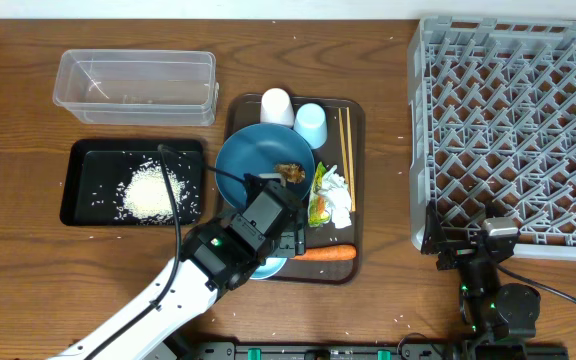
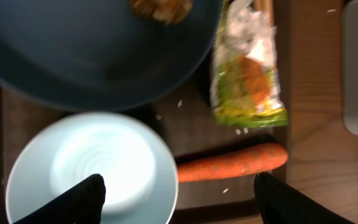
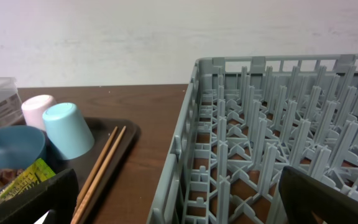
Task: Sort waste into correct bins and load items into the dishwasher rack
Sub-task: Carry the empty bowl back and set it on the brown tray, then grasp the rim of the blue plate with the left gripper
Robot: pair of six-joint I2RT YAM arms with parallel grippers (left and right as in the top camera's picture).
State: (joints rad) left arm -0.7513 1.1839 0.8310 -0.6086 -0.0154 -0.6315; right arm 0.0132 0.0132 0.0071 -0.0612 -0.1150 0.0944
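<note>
While your left hand (image 2: 178, 202) hangs spread wide and empty over the near end of the brown serving tray (image 1: 357, 150), the carrot (image 2: 232, 163) lies just ahead of the gap between its fingers. I judge it your likeliest next pick.

It rests lengthwise, left to right, along the tray's near edge. Its left end is at the rim of the light blue bowl (image 2: 98, 168), and I cannot tell whether they touch. The foil wrapper (image 2: 247, 74) sits just beyond it on the far side.

Expect it to be stiff, fairly light and smooth-skinned. Being round, it will probably roll or squirt sideways under an off-centre squeeze. Take it across the thick middle, with one finger on the near side and one on the far side. Your fingers now stand to the left and right, along its length, so the wrist likely needs a turn first.

It is bright orange, faintly ringed, blunt at the right end and narrowing toward the bowl. A few rice grains lie loose around it.

Your right hand (image 3: 179, 205) is also spread and holds nothing. It waits over the bench (image 1: 388, 300) at the near left corner of the grey rack (image 1: 513, 130).
</note>
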